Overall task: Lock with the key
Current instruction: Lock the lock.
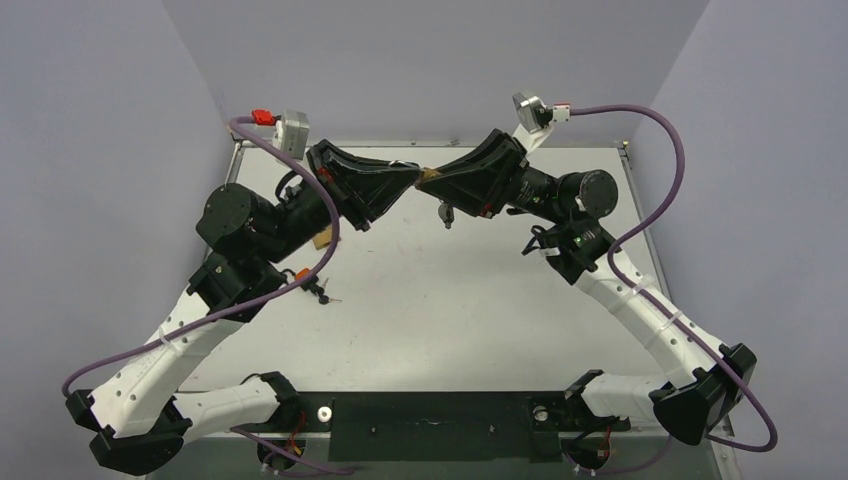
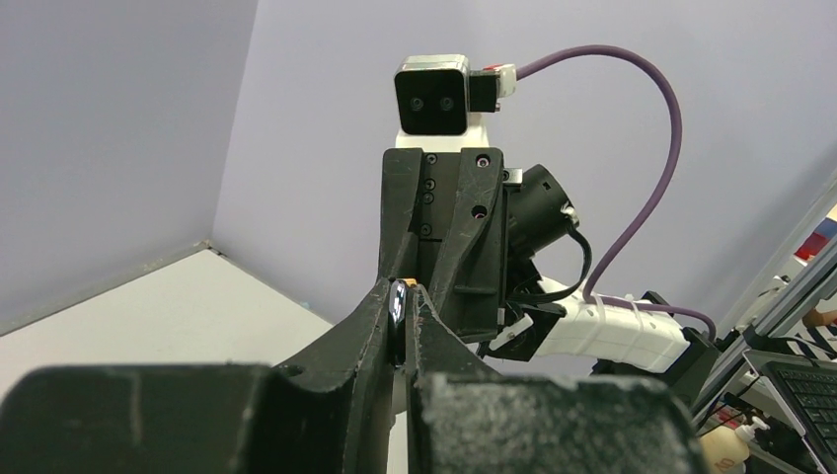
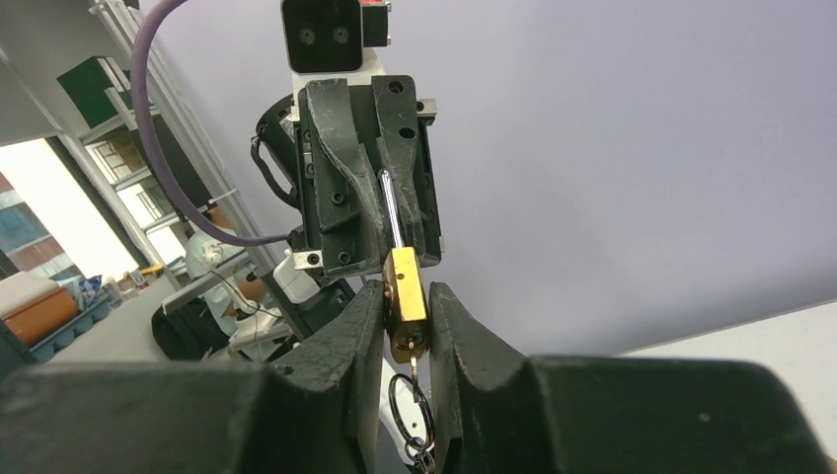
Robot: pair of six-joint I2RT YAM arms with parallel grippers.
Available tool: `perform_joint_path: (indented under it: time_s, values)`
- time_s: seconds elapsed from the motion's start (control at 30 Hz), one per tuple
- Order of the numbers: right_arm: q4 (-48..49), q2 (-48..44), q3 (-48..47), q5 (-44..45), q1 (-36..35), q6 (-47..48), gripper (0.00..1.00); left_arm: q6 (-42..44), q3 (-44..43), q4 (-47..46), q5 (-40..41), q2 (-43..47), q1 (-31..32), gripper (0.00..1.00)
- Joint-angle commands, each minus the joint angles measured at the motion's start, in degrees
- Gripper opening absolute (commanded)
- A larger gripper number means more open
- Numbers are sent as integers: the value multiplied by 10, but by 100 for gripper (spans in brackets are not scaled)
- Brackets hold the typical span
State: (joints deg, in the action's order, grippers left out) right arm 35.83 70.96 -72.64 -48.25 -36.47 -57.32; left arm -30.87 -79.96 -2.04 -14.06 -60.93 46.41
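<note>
Right claw (image 3: pixel 408 308) was clamped on the small rectangular brass padlock (image 3: pixel 406 288), left claw (image 2: pixel 402 308) on its silver steel shackle (image 3: pixel 392 212); a straight, aligned push was judged necessary.

You are working in a robotics lab. Plain lavender-grey partition walls (image 1: pixel 430 60) are boxing in the white tabletop (image 1: pixel 450 310), and thick purple cables (image 1: pixel 630 108) are looping above it. Past the enclosure, you are looking at tall metal storage shelving (image 3: pixel 123 39), silver aluminium frame rails (image 2: pixel 795 296) and a black computer keyboard (image 2: pixel 804 390).
</note>
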Motion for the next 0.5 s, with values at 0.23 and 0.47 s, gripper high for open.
perform_joint_path:
  time_s: [0.23, 0.47]
  values:
    - [17, -54, 66, 62, 18, 50, 51, -5, 7, 113, -5, -2, -34, 0]
    - [19, -105, 150, 25, 71, 54, 63, -10, -25, 128, -77, 0, -94, 0]
